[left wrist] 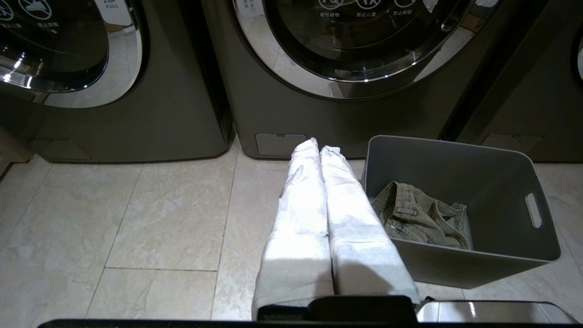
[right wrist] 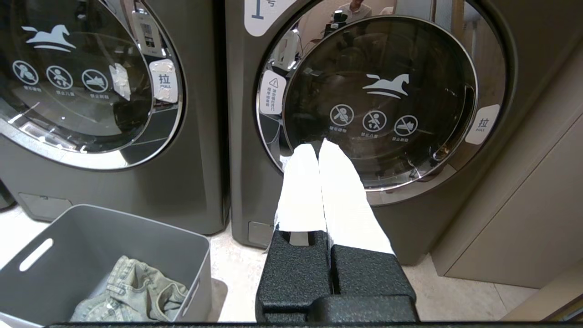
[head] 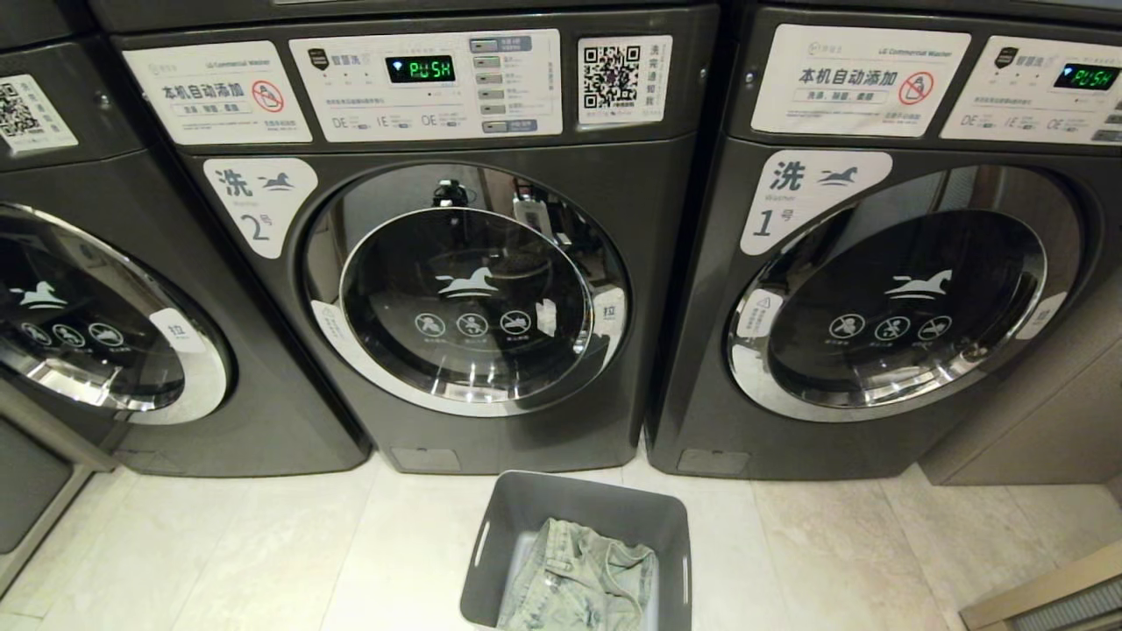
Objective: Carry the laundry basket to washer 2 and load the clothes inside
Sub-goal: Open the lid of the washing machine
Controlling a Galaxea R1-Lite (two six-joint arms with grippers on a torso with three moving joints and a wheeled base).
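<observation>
Both hands look basically the same: two long tapered fingers wrapped in white, slightly wrinkly cloth-like covering. The left hand (left wrist: 317,146) shows a flat black block at its base. The right hand (right wrist: 315,148) has chunky black finger mounts with a rough, pebbly texture, split by a narrow seam.

even indoor light, bright on the floor (head: 263,543). glare streaks on chrome door rims of washer 2 (head: 543,386). room reflections in glass. wide-angle bending at edges. sharp throughout.
</observation>
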